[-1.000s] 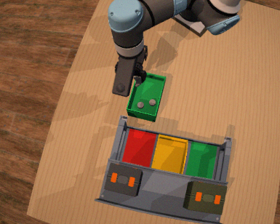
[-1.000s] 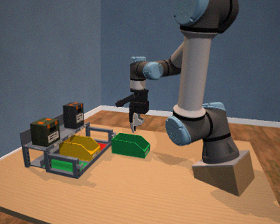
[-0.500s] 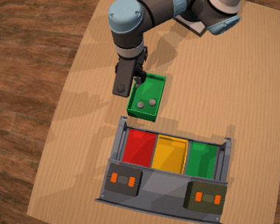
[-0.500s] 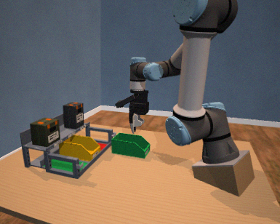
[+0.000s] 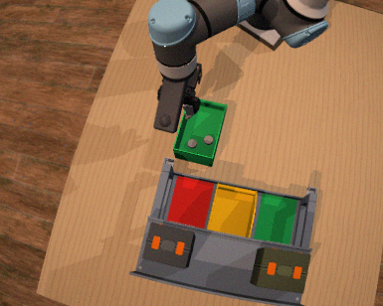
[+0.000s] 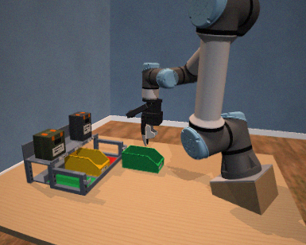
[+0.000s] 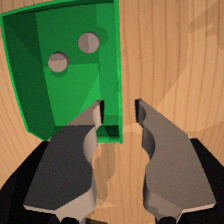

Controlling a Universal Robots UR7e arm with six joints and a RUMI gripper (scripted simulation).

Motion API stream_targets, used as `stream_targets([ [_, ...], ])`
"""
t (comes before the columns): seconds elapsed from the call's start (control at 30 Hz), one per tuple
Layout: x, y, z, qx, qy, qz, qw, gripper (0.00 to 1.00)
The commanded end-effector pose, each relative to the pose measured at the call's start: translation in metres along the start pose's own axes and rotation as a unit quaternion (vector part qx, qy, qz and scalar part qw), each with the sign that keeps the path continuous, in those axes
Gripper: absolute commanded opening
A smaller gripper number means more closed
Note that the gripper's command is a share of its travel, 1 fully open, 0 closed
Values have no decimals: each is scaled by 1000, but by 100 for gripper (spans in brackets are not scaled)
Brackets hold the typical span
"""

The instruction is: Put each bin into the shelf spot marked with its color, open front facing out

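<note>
A green bin (image 5: pixel 201 124) (image 6: pixel 141 159) (image 7: pixel 75 95) stands on the table before the shelf's red end, its low front toward the robot base. Two round grey parts (image 5: pixel 192 143) (image 7: pixel 89 42) lie in it. My gripper (image 5: pixel 188 115) (image 6: pixel 146 143) (image 7: pixel 119 101) is empty above the bin, pointing down, its fingers a small way apart. In the wrist view one long bin wall runs below the gap. A yellow bin (image 5: pixel 232 211) (image 6: pixel 83 161) sits in the shelf's middle spot and hides its mark. The red mark (image 5: pixel 190 201) (image 6: pixel 113 160) and green mark (image 5: pixel 276 219) (image 6: pixel 67 180) are uncovered.
The grey upper board (image 5: pixel 221 253) covers the shelf's rear. Two dark boxes with orange latches stand on it, one at the red end (image 5: pixel 168 245) (image 6: pixel 80 126) and one at the green end (image 5: pixel 282 269) (image 6: pixel 49 144). Side rails and a front lip bound the shelf.
</note>
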State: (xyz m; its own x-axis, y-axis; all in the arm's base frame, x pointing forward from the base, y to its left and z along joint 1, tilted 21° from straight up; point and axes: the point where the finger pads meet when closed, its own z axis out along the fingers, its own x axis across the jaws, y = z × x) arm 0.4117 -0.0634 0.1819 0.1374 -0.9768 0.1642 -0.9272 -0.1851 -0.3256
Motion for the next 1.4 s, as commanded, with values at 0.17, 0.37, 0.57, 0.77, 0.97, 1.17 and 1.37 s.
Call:
stream_targets([
  [0.17,0,0,2,0,0,0,1000,15],
  [0.37,0,0,5,0,0,0,1000,15],
  [0.57,0,0,11,0,0,0,1000,15],
  [0.77,0,0,19,0,0,0,1000,15],
  [0.97,0,0,24,0,0,0,1000,15],
  [1.17,0,0,32,0,0,0,1000,15],
  [1.37,0,0,38,0,0,0,1000,15],
])
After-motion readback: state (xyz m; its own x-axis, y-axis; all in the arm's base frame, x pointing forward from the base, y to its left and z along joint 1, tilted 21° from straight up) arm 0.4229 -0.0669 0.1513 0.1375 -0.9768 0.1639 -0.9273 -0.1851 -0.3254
